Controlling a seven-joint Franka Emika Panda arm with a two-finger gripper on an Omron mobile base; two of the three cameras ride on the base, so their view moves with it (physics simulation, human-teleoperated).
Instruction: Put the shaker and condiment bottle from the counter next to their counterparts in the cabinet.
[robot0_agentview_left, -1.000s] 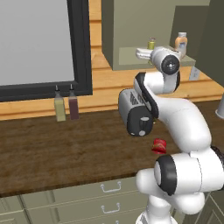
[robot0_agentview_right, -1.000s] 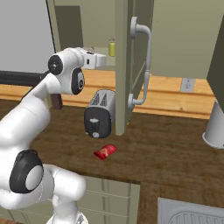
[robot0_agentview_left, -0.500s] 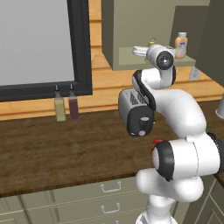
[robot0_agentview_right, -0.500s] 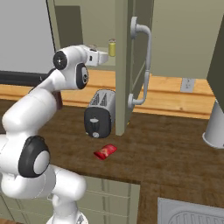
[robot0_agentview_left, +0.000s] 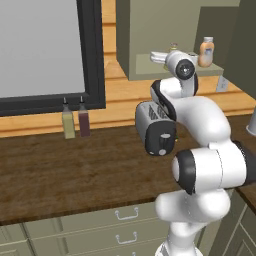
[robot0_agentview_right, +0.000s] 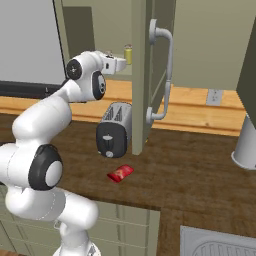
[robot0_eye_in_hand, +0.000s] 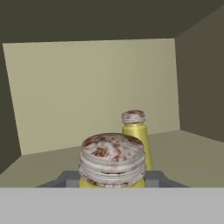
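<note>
My gripper (robot0_eye_in_hand: 112, 178) is inside the cabinet (robot0_eye_in_hand: 87, 92), shut on the shaker (robot0_eye_in_hand: 112, 158), a tan-yellow cylinder with a speckled pale top that sits close between the fingers. Just behind it, slightly right, a yellow-green counterpart shaker (robot0_eye_in_hand: 134, 131) stands upright on the pale green shelf (robot0_eye_in_hand: 188, 148). From the right base view my hand (robot0_agentview_right: 119, 64) reaches in beside that yellow shaker (robot0_agentview_right: 128, 54). The peach counterpart bottle (robot0_agentview_left: 206, 52) stands further right on the shelf (robot0_agentview_left: 212, 71). The red condiment bottle (robot0_agentview_right: 120, 173) lies on its side on the counter (robot0_agentview_right: 200, 170), in front of the toaster.
The open cabinet door (robot0_agentview_right: 145, 75) with its long handle hangs just right of my hand. A toaster (robot0_agentview_right: 112, 130) stands under the arm. Two tall nozzle bottles (robot0_agentview_left: 75, 121) stand at the window. A grey cylinder (robot0_agentview_right: 246, 140) and a sink (robot0_agentview_right: 220, 245) lie to the right.
The hand has edged a little further into the cabinet with the shaker, and the arm's elbow has swung up. The red bottle and the shelf items have not moved.
</note>
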